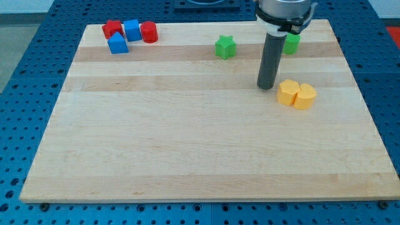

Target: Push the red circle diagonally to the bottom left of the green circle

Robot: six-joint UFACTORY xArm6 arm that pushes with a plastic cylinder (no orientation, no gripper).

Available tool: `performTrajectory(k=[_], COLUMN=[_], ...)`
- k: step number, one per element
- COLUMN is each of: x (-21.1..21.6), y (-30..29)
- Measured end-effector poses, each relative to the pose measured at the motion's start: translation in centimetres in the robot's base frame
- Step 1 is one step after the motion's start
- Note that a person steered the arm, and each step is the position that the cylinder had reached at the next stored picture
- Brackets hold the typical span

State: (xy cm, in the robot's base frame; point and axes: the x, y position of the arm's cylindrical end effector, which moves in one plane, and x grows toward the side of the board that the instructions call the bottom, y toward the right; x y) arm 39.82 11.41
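— Since my tip [267, 86] sits right of centre, just left of the yellow blocks [296, 94], how risky is fetching the red circle [149, 32] at upper left?

— Risky: it touches a blue cube [132, 29], which could drag along. Green circle [291, 43] waits upper right.

— Holding anything? Containers?

— Bare rod, nothing held; none.

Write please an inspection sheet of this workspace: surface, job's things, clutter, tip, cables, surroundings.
Surface: wooden board, lying flat.
Job's things: red circle at the view's top left, touching a blue block; green circle at the view's top right, partly hidden behind the rod.
Clutter: red block, two blue blocks, green star, two yellow blocks touching each other.
Tip: my tip rests left of the yellow blocks, below the green circle, touching no block.
Cables: nothing seen.
Surroundings: blue perforated table.
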Motion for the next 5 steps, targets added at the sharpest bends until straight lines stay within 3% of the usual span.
performTrajectory(k=[2, 3, 4, 5], x=[0.0, -2.2, -6.2, -7.3], y=[-6.1, -16.0, -21.1, -18.0])
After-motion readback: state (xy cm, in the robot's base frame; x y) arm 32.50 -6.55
